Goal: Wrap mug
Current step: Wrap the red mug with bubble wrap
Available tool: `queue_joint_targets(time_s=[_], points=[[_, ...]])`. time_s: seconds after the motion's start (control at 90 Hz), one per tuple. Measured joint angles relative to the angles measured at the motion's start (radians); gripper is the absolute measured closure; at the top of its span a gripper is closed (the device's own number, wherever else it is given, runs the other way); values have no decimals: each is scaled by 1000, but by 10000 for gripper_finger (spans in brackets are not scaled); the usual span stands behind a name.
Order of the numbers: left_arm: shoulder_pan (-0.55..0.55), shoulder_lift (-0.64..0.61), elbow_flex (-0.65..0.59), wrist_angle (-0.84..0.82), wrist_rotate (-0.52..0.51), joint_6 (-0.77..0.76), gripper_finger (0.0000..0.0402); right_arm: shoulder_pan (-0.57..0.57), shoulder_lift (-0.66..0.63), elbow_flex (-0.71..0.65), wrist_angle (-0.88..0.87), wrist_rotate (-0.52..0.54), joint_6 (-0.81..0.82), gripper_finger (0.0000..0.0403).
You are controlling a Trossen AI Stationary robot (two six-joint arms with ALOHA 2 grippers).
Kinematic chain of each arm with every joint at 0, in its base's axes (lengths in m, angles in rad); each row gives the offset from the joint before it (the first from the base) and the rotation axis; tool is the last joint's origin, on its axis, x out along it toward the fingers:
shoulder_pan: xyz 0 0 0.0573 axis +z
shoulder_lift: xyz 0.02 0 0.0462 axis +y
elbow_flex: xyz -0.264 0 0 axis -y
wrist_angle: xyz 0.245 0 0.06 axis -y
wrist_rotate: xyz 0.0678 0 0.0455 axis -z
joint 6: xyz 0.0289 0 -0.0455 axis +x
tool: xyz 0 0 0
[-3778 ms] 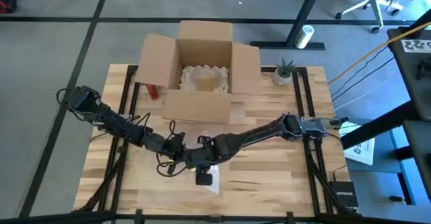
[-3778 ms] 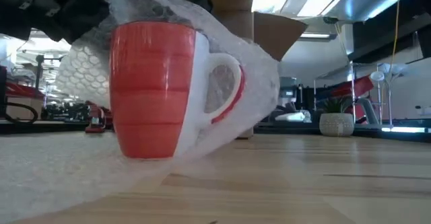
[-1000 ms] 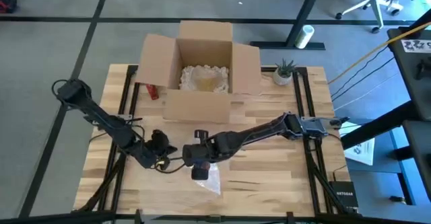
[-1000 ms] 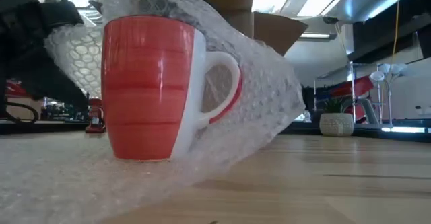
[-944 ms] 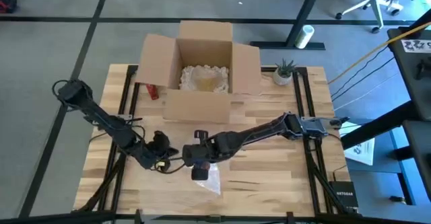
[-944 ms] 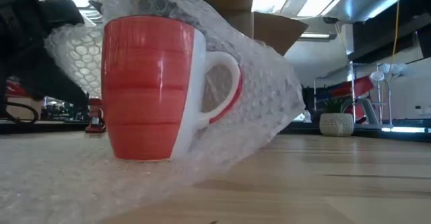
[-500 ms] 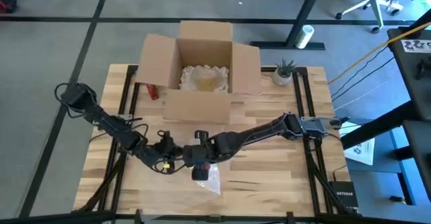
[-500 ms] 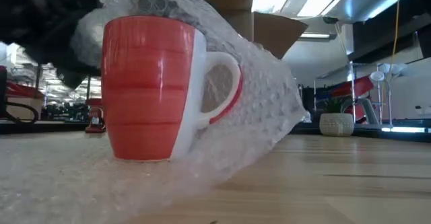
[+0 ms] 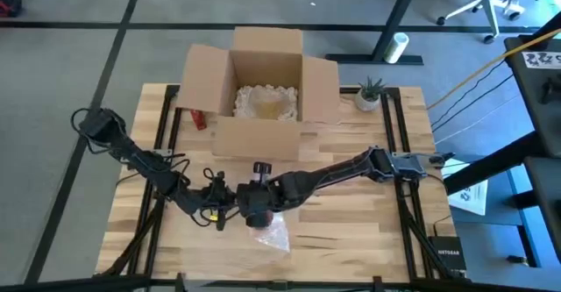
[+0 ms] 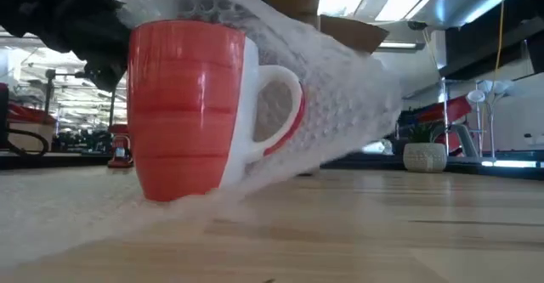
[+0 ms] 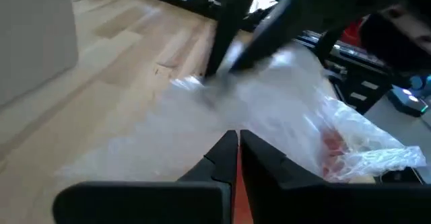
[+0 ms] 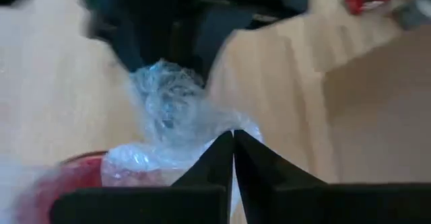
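- One red mug, standing upright near the counter's front edge.
- One sheet of bubble wrap, draped over and behind the mug.
- One open cardboard box, at the counter's back edge, with pale filling inside.
- One small potted plant, near the back right corner.
- One small red object, just beside the box on the left; too small to identify.
- Two dark arms, two hands: left hand and right hand, both over the mug near the front edge.
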Motion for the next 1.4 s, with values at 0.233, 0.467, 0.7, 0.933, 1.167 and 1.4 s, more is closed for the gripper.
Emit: queue_joint_targets(time_s=[0.233,0.467,0.7,0.933,1.167,1.4], points=[[-8,0,0,45,4,42,401,1,-2,0,1,-258,-1,403],[-13,0,5,136,31,110,401,1,13,1,-65,-375,40,403],[-46,-12,6,140,31,106,401,7,27,-96,-6,-375,51,403],[-100,-30,8,7,7,-28,401,5,23,-207,112,-392,64,403],[-90,-15,7,-131,-39,-161,401,8,31,-135,113,-401,64,403],[-54,-16,8,37,3,-2,401,8,31,-62,71,-400,63,403]])
